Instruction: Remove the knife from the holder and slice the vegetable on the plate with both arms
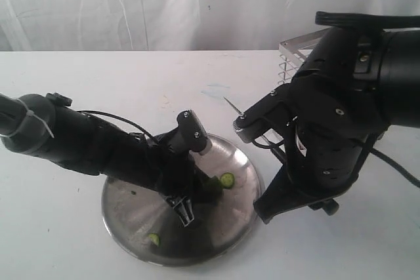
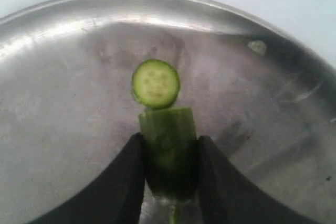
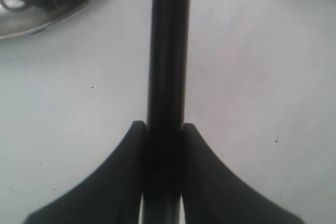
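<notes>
Left claw [image 2: 170, 141] pinches the vegetable [image 2: 168, 129] on the plate [image 2: 63, 103] by one cut slice [image 2: 155, 83], right claw [image 3: 163, 129] is clamped on the knife [image 3: 168, 51], and the far camera shows the knife out of the holder [image 1: 298, 50], beside the plate, so more cutting looks left.

The plate [image 2: 63, 77] is bright steel, glossy but scuffed and smeared. The vegetable [image 2: 169, 129] has ridged, waxy green skin; its slice [image 2: 155, 83] shows a pale, moist cut face. The knife [image 3: 168, 51] is smooth black with a dull sheen. The left gripper [image 2: 170, 139] has matt black fingers [image 2: 118, 187]. The holder [image 1: 295, 47] is shiny chrome wire. The counter [image 1: 131, 77] is matt white, and creased white cloth [image 1: 131, 4] hangs at the far side.
</notes>
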